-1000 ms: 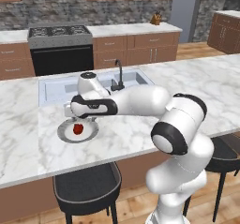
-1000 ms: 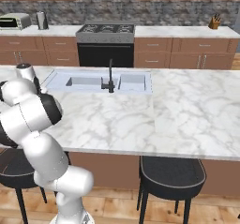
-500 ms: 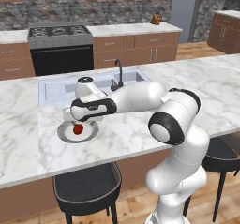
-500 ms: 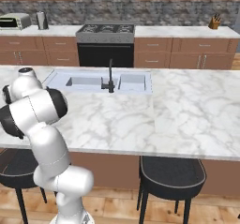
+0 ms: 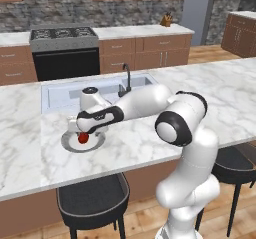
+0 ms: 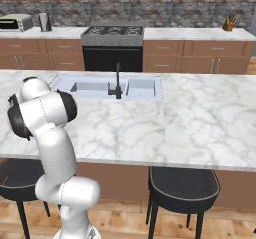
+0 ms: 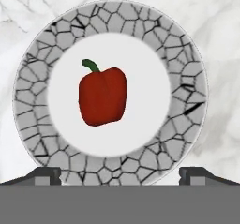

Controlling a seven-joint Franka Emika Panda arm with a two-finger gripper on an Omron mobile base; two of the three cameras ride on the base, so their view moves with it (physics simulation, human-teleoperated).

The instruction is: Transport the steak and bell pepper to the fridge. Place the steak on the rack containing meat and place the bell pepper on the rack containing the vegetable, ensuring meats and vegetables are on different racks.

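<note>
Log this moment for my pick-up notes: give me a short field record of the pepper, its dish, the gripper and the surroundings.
bell pepper: red, green stem, lying on the plate's plain centre
plate: round, crackle-patterned rim, on the marble counter
gripper: open, above the plate, holding nothing
counter: white marble island
sink: behind the plate, with dark faucet
stove: against the back wall

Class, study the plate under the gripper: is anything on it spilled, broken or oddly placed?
Nothing stands out. The bell pepper lies whole on the plate, a little off its middle. The crack pattern on the rim looks like decoration. The open gripper hangs above it.
</note>
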